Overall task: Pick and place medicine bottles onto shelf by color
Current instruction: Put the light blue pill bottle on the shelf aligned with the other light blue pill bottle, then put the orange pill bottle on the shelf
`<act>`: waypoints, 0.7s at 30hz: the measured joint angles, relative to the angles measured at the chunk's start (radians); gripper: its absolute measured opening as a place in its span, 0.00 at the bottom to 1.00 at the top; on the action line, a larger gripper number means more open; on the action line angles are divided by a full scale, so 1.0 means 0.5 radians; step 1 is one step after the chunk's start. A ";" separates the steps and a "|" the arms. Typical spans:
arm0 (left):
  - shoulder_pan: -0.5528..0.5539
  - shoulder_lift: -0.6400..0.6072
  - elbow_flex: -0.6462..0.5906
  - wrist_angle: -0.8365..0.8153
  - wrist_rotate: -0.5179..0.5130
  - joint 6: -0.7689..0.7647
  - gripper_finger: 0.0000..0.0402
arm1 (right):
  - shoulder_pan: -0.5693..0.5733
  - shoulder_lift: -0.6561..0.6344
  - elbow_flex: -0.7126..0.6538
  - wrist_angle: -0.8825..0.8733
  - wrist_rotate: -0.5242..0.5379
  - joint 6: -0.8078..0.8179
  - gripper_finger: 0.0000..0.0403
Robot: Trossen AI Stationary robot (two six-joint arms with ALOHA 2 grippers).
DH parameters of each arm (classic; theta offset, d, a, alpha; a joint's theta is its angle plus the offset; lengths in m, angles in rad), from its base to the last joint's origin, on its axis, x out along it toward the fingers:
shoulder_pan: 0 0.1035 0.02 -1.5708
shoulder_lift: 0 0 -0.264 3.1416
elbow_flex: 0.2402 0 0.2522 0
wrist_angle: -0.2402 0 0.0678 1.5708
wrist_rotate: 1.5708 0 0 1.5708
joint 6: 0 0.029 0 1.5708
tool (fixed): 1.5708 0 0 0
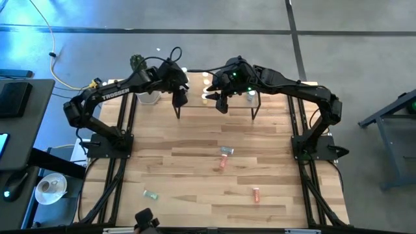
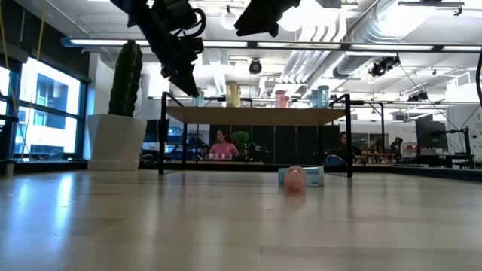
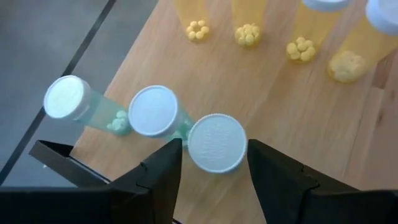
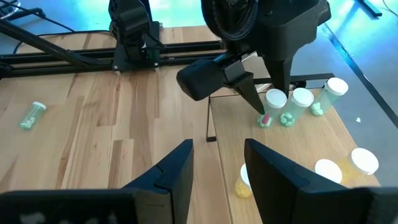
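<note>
Upright bottles crowd the shelf (image 1: 195,97); the left gripper (image 3: 214,163) straddles one green bottle (image 3: 217,143), another green bottle (image 3: 154,112) just beside. The table (image 1: 195,201) front lies mostly open.

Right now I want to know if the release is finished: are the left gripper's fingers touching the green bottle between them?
Apart. The left wrist view shows shelf wood on both sides between the green bottle cap and the left gripper fingers.

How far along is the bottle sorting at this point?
Well along. Done: yellow bottles and green bottles stand grouped on the shelf. In hand: the left claw sits open around a third green bottle set beside them; the right claw is open and empty. Left: four bottles lying on the table.
</note>
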 joint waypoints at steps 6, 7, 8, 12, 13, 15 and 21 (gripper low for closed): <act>0.000 -0.067 0.003 -0.026 -0.014 0.000 0.46 | 0.000 0.001 0.000 -0.012 0.001 0.000 0.33; 0.000 -0.087 0.003 -0.028 -0.014 -0.001 0.46 | 0.000 0.001 0.000 -0.015 0.001 0.000 0.33; 0.000 -0.104 0.003 -0.030 -0.014 -0.002 0.47 | 0.000 0.001 0.000 -0.017 0.001 0.000 0.33; -0.008 -0.178 0.003 -0.069 -0.035 -0.007 0.47 | 0.000 0.001 0.000 -0.027 0.001 0.000 0.33; -0.008 -0.199 0.003 -0.086 -0.053 -0.008 0.47 | 0.000 0.001 0.000 -0.027 0.001 0.000 0.33; -0.009 -0.241 0.003 -0.130 -0.105 -0.042 0.47 | 0.000 0.001 0.000 -0.028 0.001 0.008 0.33; -0.016 -0.389 0.004 -0.228 -0.140 -0.212 0.47 | 0.033 -0.012 0.000 -0.073 0.003 0.021 0.33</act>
